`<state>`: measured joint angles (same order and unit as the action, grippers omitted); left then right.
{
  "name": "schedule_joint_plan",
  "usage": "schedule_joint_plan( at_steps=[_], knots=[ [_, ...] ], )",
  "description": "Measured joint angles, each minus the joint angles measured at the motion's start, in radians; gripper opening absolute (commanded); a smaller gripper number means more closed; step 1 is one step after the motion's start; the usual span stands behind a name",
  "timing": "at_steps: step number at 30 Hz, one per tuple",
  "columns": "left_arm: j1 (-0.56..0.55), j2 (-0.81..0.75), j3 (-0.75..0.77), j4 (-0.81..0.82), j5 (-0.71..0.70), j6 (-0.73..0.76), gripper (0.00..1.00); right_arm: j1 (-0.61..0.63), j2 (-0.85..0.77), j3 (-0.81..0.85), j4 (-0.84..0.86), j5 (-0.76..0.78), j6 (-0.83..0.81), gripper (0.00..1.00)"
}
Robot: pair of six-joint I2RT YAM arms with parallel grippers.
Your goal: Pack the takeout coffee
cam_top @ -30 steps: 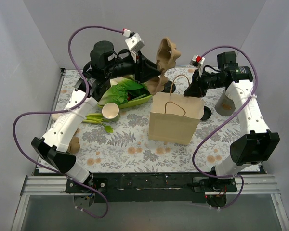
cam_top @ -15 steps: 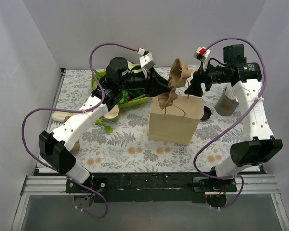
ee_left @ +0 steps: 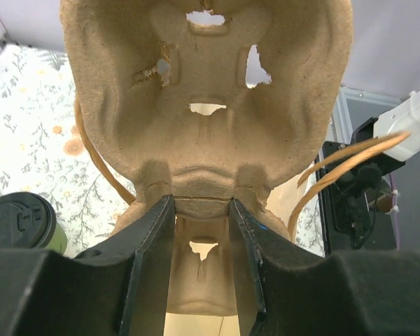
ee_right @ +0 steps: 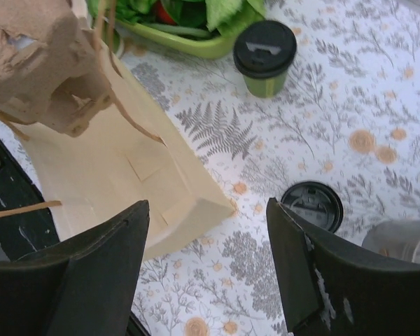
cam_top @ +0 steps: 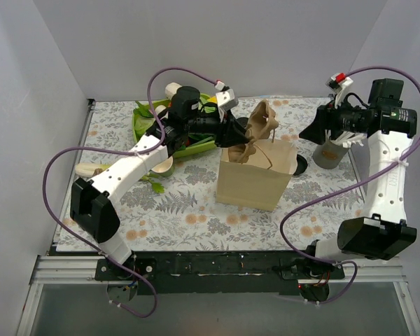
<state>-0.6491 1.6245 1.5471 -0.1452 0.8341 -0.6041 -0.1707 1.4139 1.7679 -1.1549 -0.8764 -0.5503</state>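
The left claw is clenched on the edge of a pulp cup carrier, holding it tilted over the top of the brown paper bag, which stands upright mid-desk. The right claw is released, its 2 fingers spread wide, raised near the grey cup. The takeout coffee, lid on, stands on the desk just beside the green salad tray, on the bag's far side. 1 loose black lid lies flat near the bag's right side.
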Motion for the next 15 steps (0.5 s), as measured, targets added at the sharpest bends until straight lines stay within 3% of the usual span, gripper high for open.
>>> schedule_joint_plan(
  at_steps=[8, 15],
  knots=[
    [-0.002, 0.089, 0.088, -0.19, -0.003, 0.129, 0.0, -0.044, 0.029, -0.18, 0.09, 0.071, 0.026, 0.61],
    [-0.007, 0.076, 0.159, -0.394, -0.043, 0.298, 0.0, 0.025, 0.079, -0.295, 0.097, 0.101, 0.022, 0.6]
  ],
)
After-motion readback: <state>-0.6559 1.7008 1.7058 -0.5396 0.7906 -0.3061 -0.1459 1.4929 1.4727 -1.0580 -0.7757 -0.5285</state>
